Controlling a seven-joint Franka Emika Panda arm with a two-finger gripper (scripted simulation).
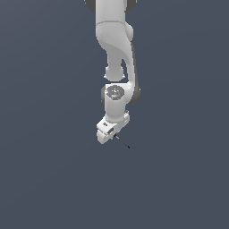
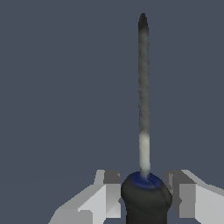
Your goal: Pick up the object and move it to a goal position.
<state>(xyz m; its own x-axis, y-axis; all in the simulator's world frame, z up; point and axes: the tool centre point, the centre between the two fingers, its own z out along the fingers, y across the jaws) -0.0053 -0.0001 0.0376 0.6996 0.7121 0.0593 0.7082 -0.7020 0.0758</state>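
Note:
The object [image 2: 143, 192] is a slim screwdriver-like tool with a black handle, a blue band and a thin grey shaft ending in a dark tip. In the wrist view its handle sits between my two white fingers [image 2: 109, 192], which press against it on both sides. My gripper [image 2: 145, 188] is shut on the handle. In the exterior view the white gripper [image 1: 112, 133] hangs under the arm, and the object's dark shaft [image 1: 122, 142] sticks out toward the exterior view's lower right. Most of the handle is hidden there by the hand.
A plain dark grey-blue surface [image 1: 53, 179] fills the background in both views. The white arm [image 1: 115, 53] comes down from the top centre of the exterior view.

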